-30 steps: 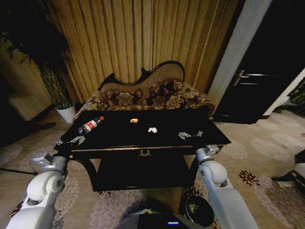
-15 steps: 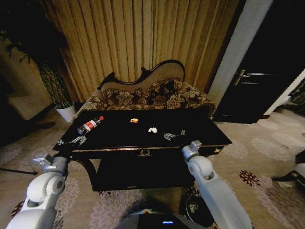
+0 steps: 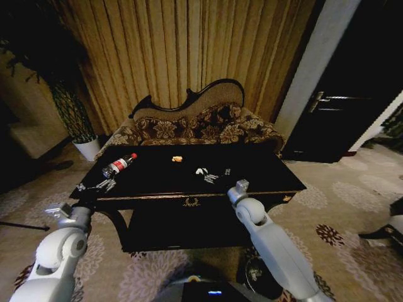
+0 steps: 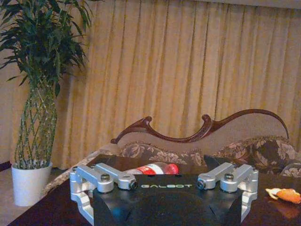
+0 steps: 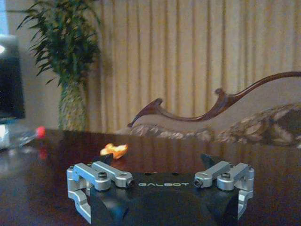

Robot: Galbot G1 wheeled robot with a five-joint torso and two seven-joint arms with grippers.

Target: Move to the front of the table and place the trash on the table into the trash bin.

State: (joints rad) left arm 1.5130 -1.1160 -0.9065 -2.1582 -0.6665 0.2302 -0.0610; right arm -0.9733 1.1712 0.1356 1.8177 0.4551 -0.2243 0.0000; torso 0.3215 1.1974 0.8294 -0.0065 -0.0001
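Note:
The glossy black table (image 3: 264,179) stands right in front of me. On it lie a clear bottle (image 3: 119,165) with a red label, an orange scrap (image 3: 177,159) and a white scrap (image 3: 201,170). My right gripper (image 3: 216,175) hovers open over the table top, just right of the white scrap. At the table's front left corner my left gripper (image 3: 96,186) is open, short of the bottle. The left wrist view has the bottle (image 4: 153,169) lying beyond the open left gripper (image 4: 163,186). In the right wrist view the orange scrap (image 5: 114,150) lies beyond the open right gripper (image 5: 160,188). The black trash bin (image 3: 252,275) sits on the floor, partly hidden by my right arm.
A floral sofa (image 3: 195,129) with a curved back stands just behind the table, before gold curtains. A plant in a white pot (image 3: 88,149) is at the back left. A dark door (image 3: 352,94) is at the right. Patterned carpet lies open on both sides.
My right arm has swung left across the table top, from near the right edge to beside the white scrap. The left arm and the trash have stayed put.

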